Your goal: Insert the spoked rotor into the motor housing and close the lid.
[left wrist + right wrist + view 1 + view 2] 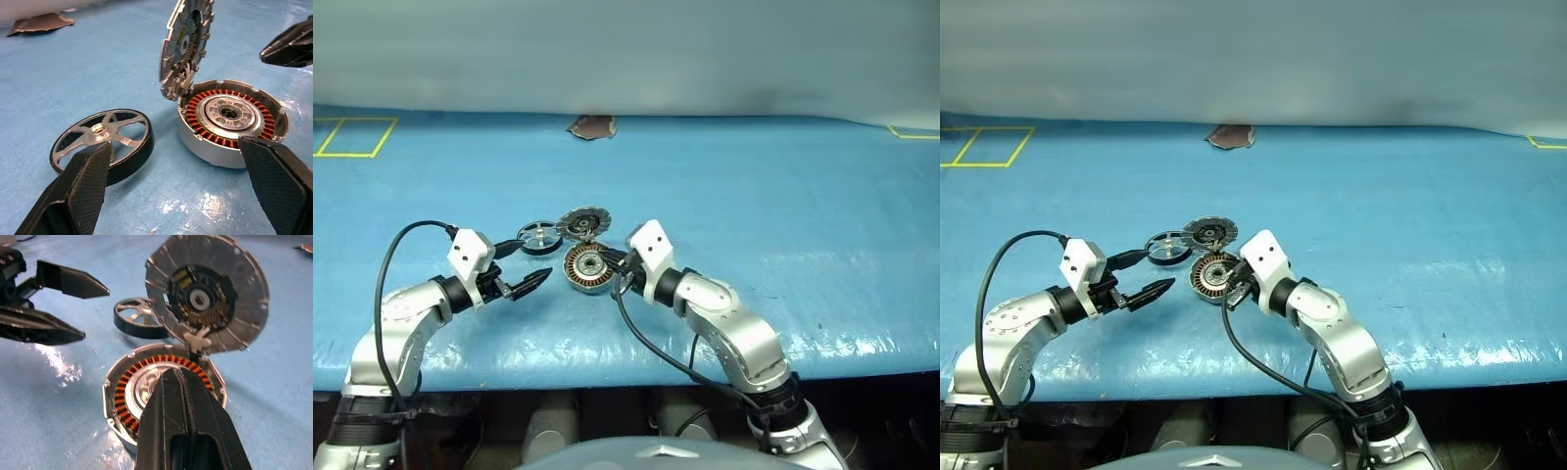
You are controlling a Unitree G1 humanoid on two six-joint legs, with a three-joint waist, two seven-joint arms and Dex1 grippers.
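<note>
Lid (208, 293) upright, left pincer (527, 265) spread (empty), right pincer (188, 396) pressed together over motor housing (232, 120), spoked rotor (102, 142) beside.

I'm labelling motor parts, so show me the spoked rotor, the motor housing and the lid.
spoked rotor (100, 131), left wrist view, central hub.
motor housing (229, 113), left wrist view, silvery centre.
lid (199, 298), right wrist view, white centre of inner face.

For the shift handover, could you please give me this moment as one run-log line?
rotor: loose on table beside housing | housing: empty | lid: up | left gripper: open, empty | right gripper: shut over housing
</note>
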